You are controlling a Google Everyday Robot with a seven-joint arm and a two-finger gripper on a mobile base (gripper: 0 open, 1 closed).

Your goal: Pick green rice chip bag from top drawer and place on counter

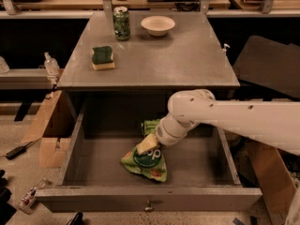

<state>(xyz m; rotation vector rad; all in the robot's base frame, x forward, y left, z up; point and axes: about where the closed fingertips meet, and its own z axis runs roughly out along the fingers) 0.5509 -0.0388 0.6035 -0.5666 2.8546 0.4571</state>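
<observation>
The green rice chip bag (146,162) lies crumpled on the floor of the open top drawer (108,158), near its middle. Its dark green round logo faces up. My gripper (148,144) reaches down into the drawer from the right on a white arm and sits on the bag's upper end, one pale finger (146,145) lying across it. The counter (178,55) is the grey cabinet top just behind and above the drawer. The drawer's small round knob (148,206) shows on its front panel.
On the counter stand a green soda can (122,23), a white bowl (158,25) and a green-topped yellow sponge (102,58). A cardboard box (49,130) sits left of the cabinet. Wooden benches run along the back. A dark panel (267,64) is at right.
</observation>
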